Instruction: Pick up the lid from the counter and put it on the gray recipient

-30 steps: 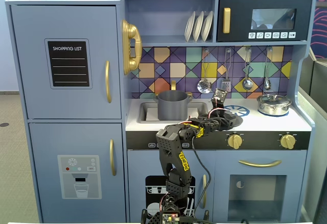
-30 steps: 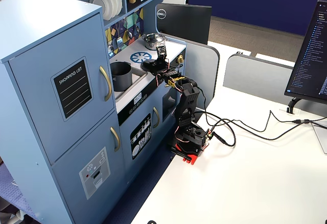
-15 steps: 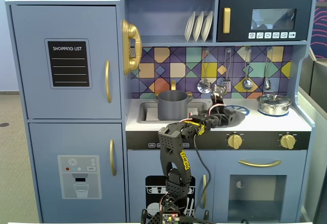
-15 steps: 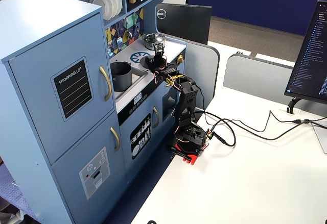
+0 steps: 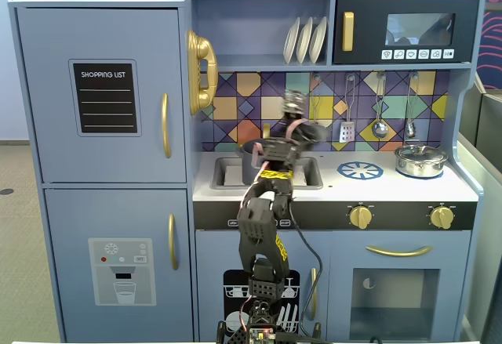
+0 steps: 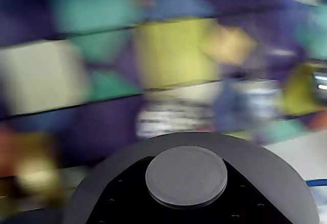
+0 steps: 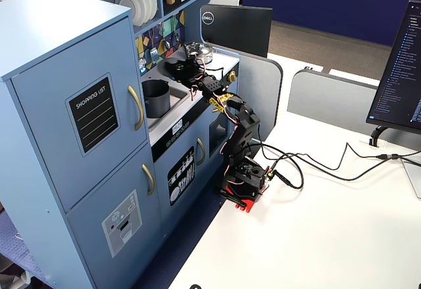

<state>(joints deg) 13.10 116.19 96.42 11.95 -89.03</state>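
Observation:
The dark-gray lid [image 5: 261, 147] is held in the air by my gripper [image 5: 272, 150], which is shut on it above the sink area. In a fixed view the lid [image 7: 175, 60] hangs higher than the gray recipient [image 7: 156, 98] and a little past it toward the stove. The recipient stands open in the sink, partly hidden behind the arm in a fixed view [image 5: 249, 168]. In the wrist view the lid [image 6: 278, 178] fills the bottom under a black jaw, with blurred backsplash tiles beyond. The gold stove knobs are visible in a fixed view.
A shiny silver lidded pot [image 5: 420, 160] stands on the right burner, also seen in a fixed view [image 7: 198, 52]. A blue-and-white burner mark [image 5: 360, 171] lies between sink and silver pot. Utensils [image 5: 380, 109] hang on the backsplash. A gold phone [image 5: 201, 71] sits at the left.

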